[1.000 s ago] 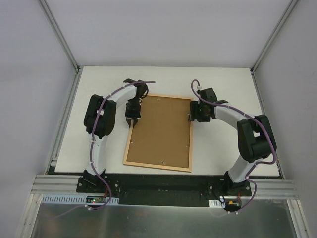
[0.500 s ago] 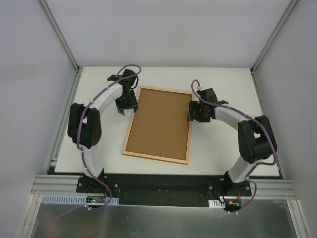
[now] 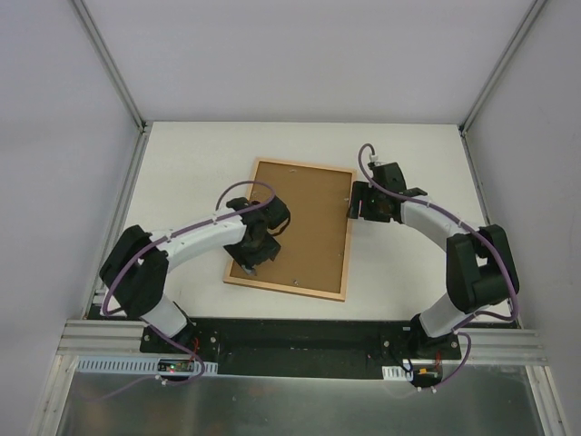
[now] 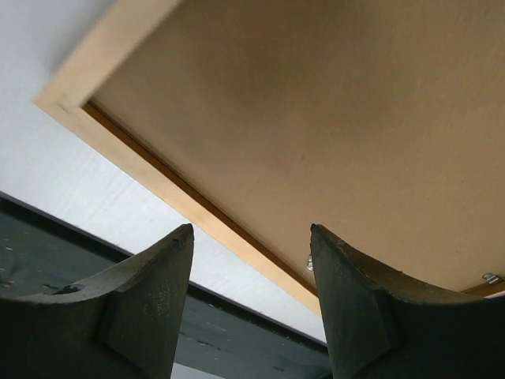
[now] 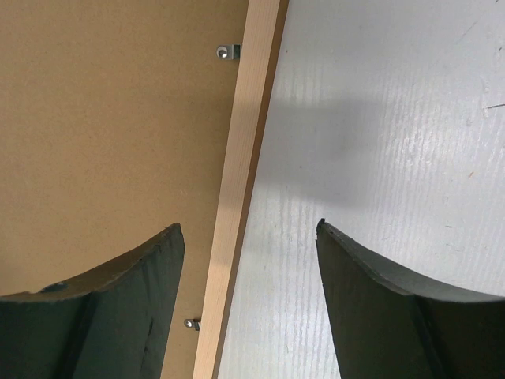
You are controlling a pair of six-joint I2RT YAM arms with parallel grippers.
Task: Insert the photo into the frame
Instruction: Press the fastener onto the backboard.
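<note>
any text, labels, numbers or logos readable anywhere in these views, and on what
None: no readable text on the backing board, the frame or the table.
Any marking on the small circuit board by the near rail is too small to read.

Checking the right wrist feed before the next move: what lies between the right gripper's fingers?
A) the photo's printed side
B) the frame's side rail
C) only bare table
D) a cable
B: the pale rail of the frame runs between the open fingers of the right gripper, with the backing board on one side and the table on the other.
</note>
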